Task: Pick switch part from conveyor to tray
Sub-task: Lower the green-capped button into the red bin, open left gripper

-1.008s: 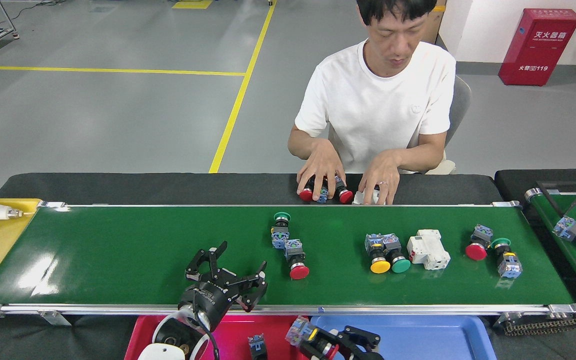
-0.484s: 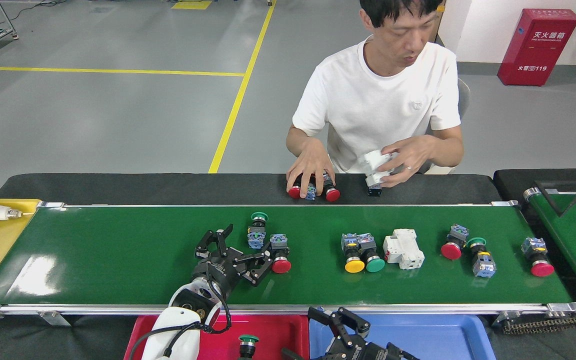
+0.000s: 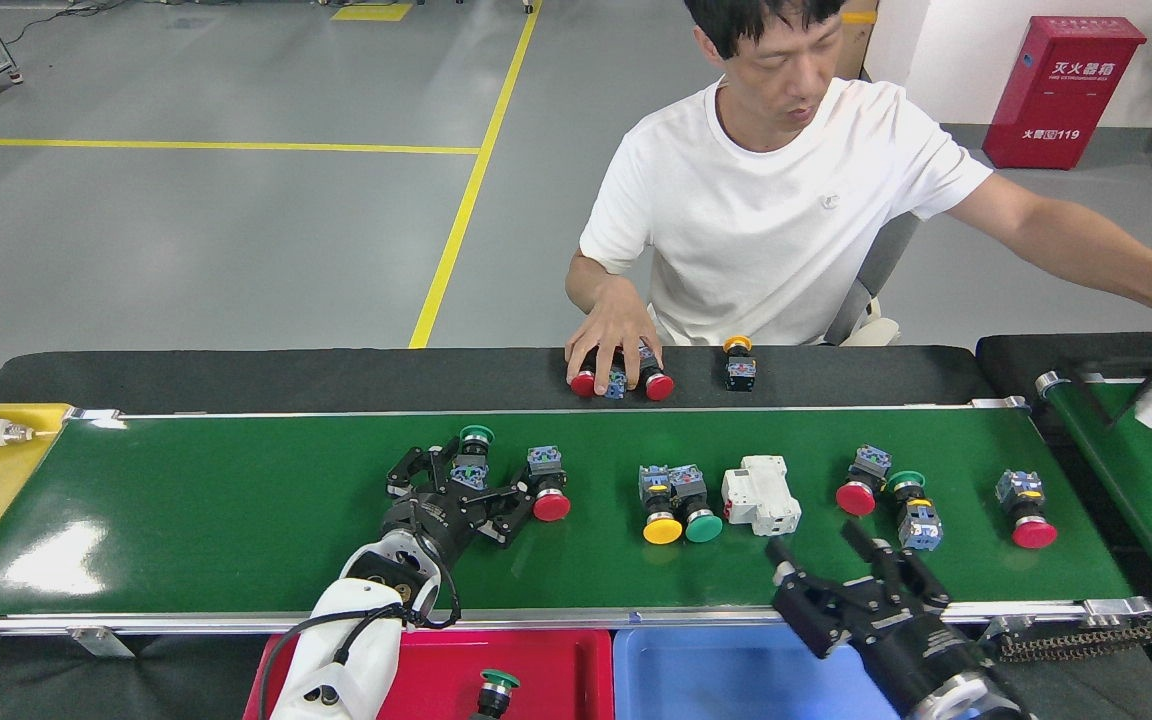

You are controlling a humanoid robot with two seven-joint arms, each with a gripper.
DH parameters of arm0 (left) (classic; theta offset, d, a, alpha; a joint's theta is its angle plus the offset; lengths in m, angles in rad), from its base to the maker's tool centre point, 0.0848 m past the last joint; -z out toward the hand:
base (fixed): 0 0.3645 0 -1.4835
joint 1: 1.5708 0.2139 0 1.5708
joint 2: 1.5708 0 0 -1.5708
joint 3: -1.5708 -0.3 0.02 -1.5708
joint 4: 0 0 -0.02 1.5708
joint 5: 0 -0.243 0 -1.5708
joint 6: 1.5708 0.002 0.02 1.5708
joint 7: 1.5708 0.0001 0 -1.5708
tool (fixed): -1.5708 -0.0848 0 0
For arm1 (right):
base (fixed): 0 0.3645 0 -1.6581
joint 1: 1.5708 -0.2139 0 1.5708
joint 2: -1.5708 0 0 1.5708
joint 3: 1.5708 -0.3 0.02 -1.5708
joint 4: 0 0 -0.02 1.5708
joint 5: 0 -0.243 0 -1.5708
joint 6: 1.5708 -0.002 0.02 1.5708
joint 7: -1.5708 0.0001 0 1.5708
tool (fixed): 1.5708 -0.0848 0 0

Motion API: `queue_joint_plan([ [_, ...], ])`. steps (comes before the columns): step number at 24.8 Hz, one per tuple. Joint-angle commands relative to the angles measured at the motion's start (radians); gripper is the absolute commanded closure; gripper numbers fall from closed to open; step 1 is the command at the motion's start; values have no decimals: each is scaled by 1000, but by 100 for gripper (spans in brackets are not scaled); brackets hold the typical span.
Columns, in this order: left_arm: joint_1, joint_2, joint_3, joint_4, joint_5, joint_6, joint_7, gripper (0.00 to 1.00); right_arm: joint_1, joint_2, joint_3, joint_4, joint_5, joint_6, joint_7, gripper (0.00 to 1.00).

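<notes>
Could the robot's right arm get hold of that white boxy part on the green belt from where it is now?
Probably yes. The right gripper hovers open over the conveyor just in front of the white part, with bare belt between them. The green-capped switch beside it may crowd one finger.

- The red cabinet at the far right wall carries white Chinese characters, 灭火器箱, across its upper front.
- Lower on the same cabinet stands a second white line, 火警, then a small round mark and the number 119.
- The person's white T-shirt has a small pale emblem on the chest; it is too small to read.
- The switch parts on the conveyor bear small labels, none legible.
- The white breaker on the belt shows faint marks, too blurred to read.
</notes>
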Motion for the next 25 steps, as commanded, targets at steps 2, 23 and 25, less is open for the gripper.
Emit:
queue_joint_plan([
  [2,-7,15,35,0,7,-6,-1,94,42,-1,2,-27,71,45,-91,2],
  [23,694,261,48,-792,94,-114,133,37,-392,15,482,467,175,347,-98,2],
  [25,711,264,46,-792,83,-117,154,0,-439,36,482,532,174,351,-100,2],
])
